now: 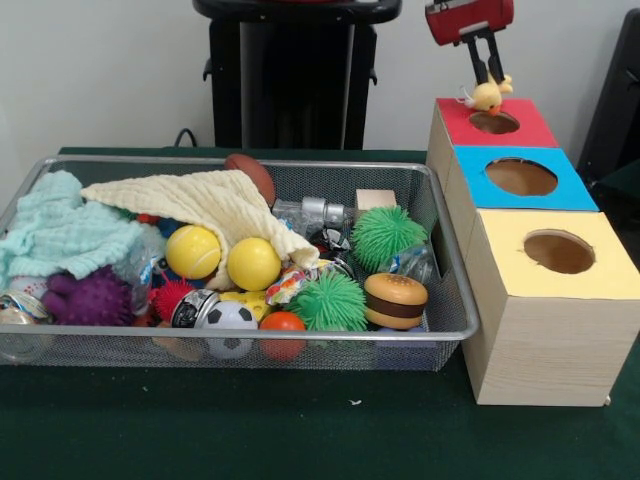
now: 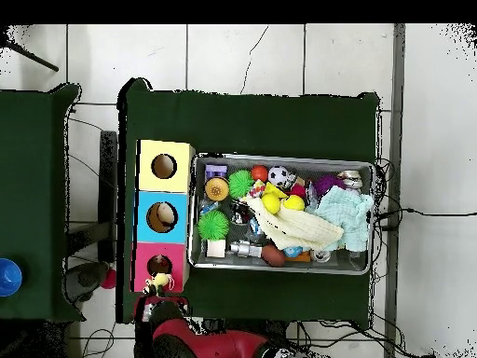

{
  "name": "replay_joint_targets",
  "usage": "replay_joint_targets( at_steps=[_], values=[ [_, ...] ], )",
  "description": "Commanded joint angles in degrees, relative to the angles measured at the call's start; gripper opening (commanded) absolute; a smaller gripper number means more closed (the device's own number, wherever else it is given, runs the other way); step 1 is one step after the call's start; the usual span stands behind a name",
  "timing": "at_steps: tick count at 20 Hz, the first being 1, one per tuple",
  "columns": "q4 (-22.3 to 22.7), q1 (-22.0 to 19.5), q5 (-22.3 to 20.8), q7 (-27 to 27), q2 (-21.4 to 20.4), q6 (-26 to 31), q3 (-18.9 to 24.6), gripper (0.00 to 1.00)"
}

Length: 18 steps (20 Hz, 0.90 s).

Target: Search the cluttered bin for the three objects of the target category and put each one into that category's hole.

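we see the gripper (image 1: 489,84) clamped on a small yellow plush animal (image 1: 487,96), held just above the red-faced hole (image 1: 494,122), beside the wire-mesh bin (image 1: 455,290).

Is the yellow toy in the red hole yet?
Not yet: the gripper holds the yellow toy just above the red hole.

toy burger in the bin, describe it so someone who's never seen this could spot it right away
Find the silver wire-mesh basket on the green table, then go to the end nearest the three wooden boxes. The toy burger sits against the front rim there, beside a fuzzy green ball. Its tan bun with a dark brown band is smooth and layered, unlike the spiky balls around it.
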Motion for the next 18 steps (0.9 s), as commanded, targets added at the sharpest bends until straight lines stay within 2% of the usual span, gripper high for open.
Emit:
replay_joint_targets(
  at_steps=[1,6,10,18],
  values=[
    [-10.0,-0.6,-0.6,10.6,-0.4,-3.5,-0.8,0.0],
    [-10.1,-0.6,-0.7,11.1,0.0,-4.2,-0.9,0.0],
    [-9.9,-1.7,-0.5,12.7,0.4,-3.9,1.0,0.0],
    [-10.5,-2.6,0.2,13.3,-1.2,-2.4,2.7,0.0]
  ],
)
